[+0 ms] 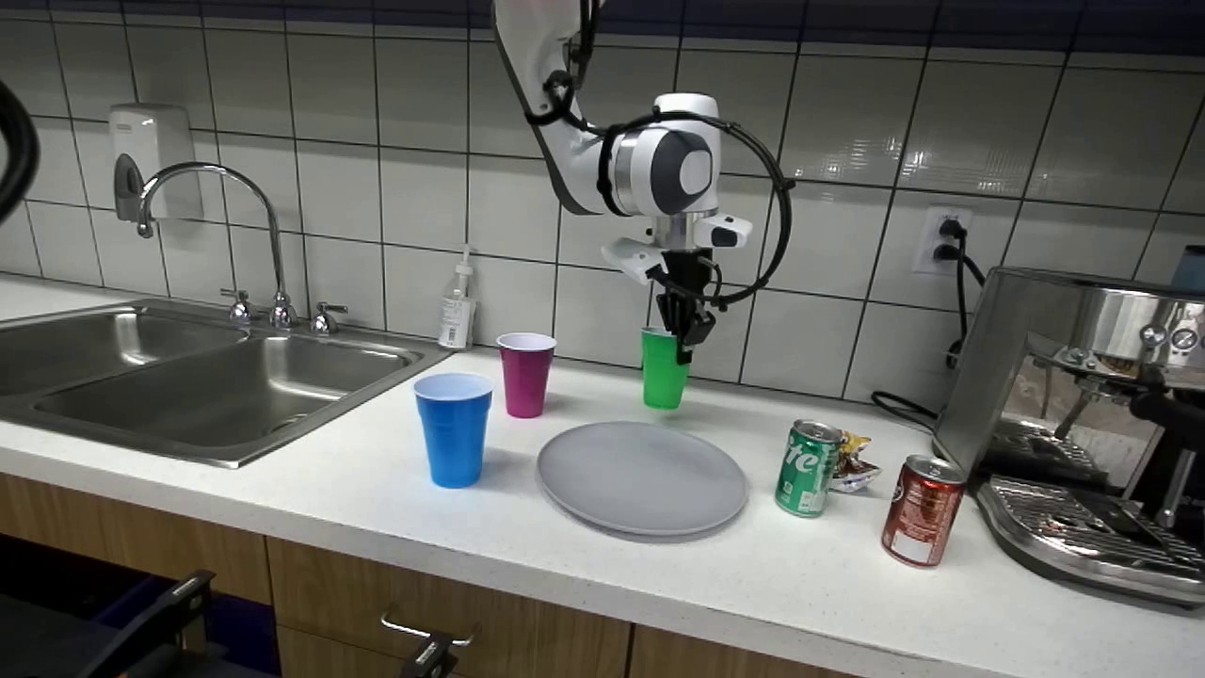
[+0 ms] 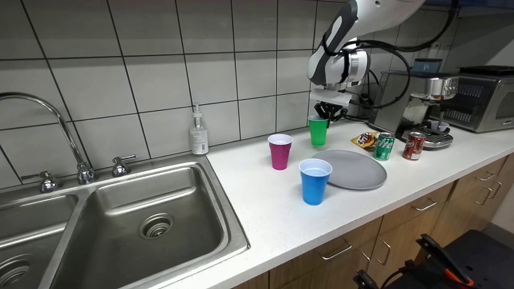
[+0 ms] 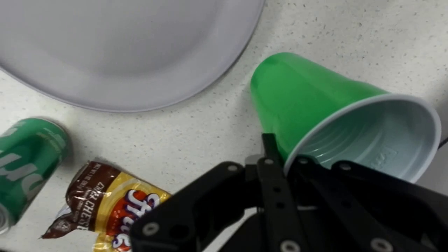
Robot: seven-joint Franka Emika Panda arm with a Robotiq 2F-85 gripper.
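Between black fingers [image 3: 270,144], a tapered green plastic cup [image 3: 320,99] is pinched.

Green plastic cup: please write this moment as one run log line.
jaws: shut on green plastic cup | cup: mouth up | nearby: round grey plate

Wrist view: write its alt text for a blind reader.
A black gripper pinches a green cup by its rim, one finger outside, one inside. A gray plate is at upper left, a green can and snack bag at lower left, on a white counter.

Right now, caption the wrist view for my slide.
Tool gripping green cup; gray plate, soda can, snack bag nearby.
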